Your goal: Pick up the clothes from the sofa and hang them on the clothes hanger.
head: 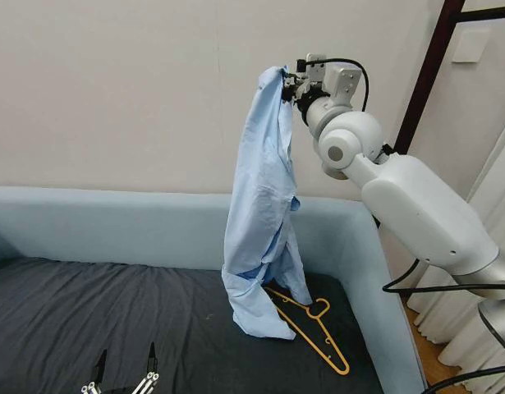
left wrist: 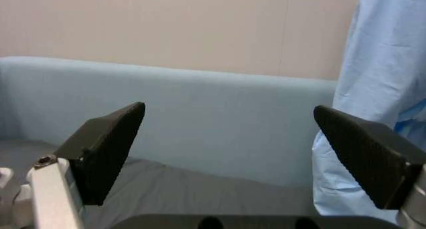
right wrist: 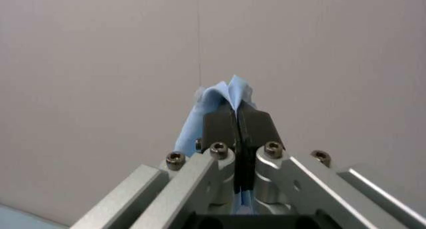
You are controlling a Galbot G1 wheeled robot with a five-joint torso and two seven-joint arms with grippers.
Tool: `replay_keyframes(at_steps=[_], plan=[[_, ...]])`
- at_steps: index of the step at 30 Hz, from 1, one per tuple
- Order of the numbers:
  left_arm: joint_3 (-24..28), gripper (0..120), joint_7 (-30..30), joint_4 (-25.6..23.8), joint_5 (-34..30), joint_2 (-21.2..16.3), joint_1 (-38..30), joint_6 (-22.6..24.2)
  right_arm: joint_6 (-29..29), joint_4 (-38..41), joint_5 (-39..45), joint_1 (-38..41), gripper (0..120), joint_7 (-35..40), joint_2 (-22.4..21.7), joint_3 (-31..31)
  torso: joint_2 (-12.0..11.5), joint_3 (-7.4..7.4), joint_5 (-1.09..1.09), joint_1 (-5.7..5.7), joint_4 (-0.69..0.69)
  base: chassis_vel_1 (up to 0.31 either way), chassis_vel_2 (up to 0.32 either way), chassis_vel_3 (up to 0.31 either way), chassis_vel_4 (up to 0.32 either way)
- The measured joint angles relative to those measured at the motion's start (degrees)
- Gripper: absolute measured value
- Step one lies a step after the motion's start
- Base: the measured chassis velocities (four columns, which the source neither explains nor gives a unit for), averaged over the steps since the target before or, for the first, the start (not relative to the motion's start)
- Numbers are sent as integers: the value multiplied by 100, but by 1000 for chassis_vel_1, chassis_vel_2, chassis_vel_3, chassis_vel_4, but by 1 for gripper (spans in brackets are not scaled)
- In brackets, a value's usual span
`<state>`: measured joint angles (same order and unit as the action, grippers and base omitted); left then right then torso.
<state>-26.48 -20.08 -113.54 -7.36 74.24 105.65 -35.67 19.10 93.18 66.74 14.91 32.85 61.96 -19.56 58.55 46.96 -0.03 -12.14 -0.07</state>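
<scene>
- Right gripper (head: 291, 89) sits high in the upper middle of the head view, jaws pressed together on a small fold at the top of the light blue shirt (head: 260, 222); the cloth hangs in one long bunch down the centre of the frame
- The shirt's lower hem rests on the dark seat of the sofa (head: 112, 226), lying over one end of the yellow hanger (head: 318, 328) at the lower right of the frame
- Left gripper (head: 125, 369) waits at the bottom left of the frame, fingers spread wide with nothing between them; its wrist view looks along the seat toward the hanging cloth
- Risk one: the pinch holds only a thin bite of fabric; a jerk or swing may pull it free and drop the shirt
- Risk two: the hem touches the hanger; any sideways carry may drag or snag it and shift it along the cushion
- Risk three: the shirt hangs twisted and folded on itself; the neck opening is hidden, so threading the hanger looks awkward
- Writing: no brand, label or readable text anywhere; shirt, hanger and arm casing show plain
</scene>
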Motion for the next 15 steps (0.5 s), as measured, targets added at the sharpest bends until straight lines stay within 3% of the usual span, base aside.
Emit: replay_keyframes(at_steps=[3, 7, 10, 12, 15], plan=[[-3, 100, 0, -17, 2, 2, 24, 0, 56, 234, 177, 17, 0, 151, -39, -45, 0, -1, -1, 1, 1, 0, 0, 0, 0], [-24, 100, -2, -27, 8, 2, 85, -28, 112, 1014, 286, -526, 0, 390, -248, -197, 1, -2, -2, 1, 1, 0, 0, 0, 0], [-48, 100, -7, -26, 12, -5, 132, -56, 128, 1620, -80, -1787, 0, 374, -544, -383, 0, -1, 2, 1, 1, 0, 0, 0, 0], [-67, 100, -12, -24, 12, -12, 142, -61, 116, 1691, -265, -2184, 0, 308, -646, -488, 0, 0, 4, 1, -2, 0, 0, 0, 0], [-109, 100, -32, -2, -12, -15, 192, -94, 50, 1709, -798, -3578, 0, 159, -733, -520, 0, -1, 1, 1, -2, 0, 0, 0, 0]])
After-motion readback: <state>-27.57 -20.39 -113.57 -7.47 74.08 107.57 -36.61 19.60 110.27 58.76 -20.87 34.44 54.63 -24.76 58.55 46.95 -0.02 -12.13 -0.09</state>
